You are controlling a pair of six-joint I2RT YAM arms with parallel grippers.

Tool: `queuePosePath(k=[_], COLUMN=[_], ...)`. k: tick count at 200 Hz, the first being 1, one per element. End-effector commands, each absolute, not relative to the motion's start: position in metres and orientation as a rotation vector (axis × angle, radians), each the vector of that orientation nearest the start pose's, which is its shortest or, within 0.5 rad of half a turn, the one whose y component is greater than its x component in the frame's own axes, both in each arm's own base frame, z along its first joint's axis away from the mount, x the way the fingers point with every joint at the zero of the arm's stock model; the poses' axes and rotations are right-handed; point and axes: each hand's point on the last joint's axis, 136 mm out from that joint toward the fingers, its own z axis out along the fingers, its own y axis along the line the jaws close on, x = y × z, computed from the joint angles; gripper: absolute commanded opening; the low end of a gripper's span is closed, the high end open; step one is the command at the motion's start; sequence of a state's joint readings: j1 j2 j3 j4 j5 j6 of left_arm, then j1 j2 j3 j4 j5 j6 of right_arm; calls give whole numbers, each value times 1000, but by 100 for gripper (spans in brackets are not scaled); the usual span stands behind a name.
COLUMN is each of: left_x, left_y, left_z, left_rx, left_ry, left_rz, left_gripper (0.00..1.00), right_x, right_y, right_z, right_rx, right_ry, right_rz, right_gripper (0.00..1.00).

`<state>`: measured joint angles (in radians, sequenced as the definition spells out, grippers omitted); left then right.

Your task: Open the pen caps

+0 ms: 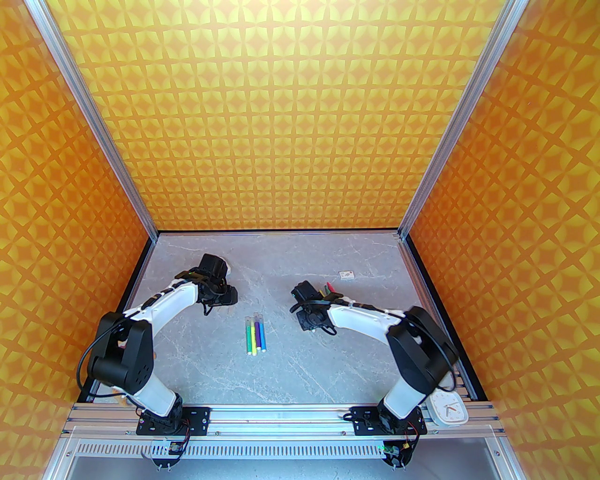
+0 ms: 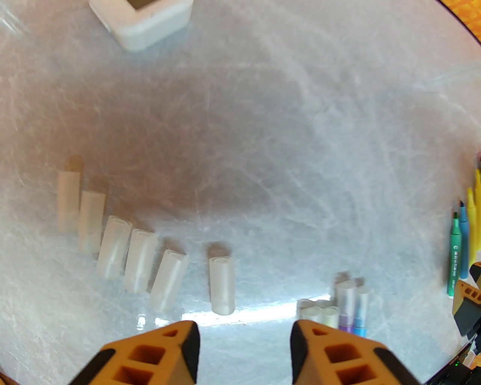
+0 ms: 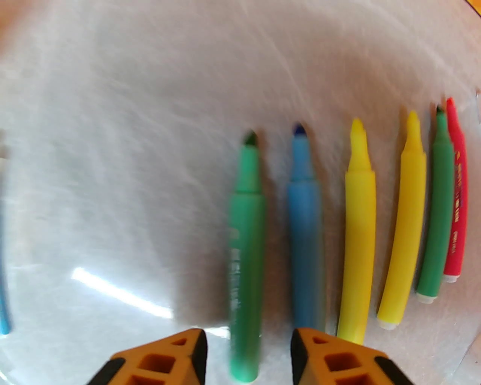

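Several translucent pen caps [image 2: 139, 260] lie loose in a row on the table, the nearest cap [image 2: 222, 284] just ahead of my left gripper [image 2: 244, 338], which is open and holds nothing. Four capped pens [image 1: 255, 333] lie side by side mid-table, and their capped ends [image 2: 347, 304] show beside my left gripper's right finger. Several uncapped pens lie in a row before my right gripper [image 3: 248, 338], which is open. The green pen [image 3: 246, 244] lies loose between its fingers, with blue [image 3: 304, 233], yellow [image 3: 359, 233], yellow [image 3: 407, 233], green [image 3: 437, 210] and red [image 3: 456, 195] to its right.
A white square box [image 2: 142, 20] stands on the table beyond the caps. A small white card [image 1: 347, 274] lies at the back right. A white timer [image 1: 447, 408] sits by the right arm's base. The enclosure walls bound the grey marble table [image 1: 328, 365].
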<state>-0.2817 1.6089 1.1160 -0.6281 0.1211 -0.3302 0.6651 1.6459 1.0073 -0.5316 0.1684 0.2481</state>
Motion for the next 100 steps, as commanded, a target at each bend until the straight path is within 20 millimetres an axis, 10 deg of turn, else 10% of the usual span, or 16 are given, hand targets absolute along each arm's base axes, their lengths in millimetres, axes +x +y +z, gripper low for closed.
queuePosePath(k=[1, 100], left_x=[354, 332], left_y=[-130, -119], left_z=[102, 110], left_rx=[-8, -63], left_ry=[2693, 2590], left_rz=[-397, -441], left_gripper=[54, 75], right_x=[306, 297], right_y=[220, 255], right_z=[76, 74], right_rx=[-539, -435], right_ry=[2613, 2656], right_rz=[185, 398], right_gripper=[46, 56])
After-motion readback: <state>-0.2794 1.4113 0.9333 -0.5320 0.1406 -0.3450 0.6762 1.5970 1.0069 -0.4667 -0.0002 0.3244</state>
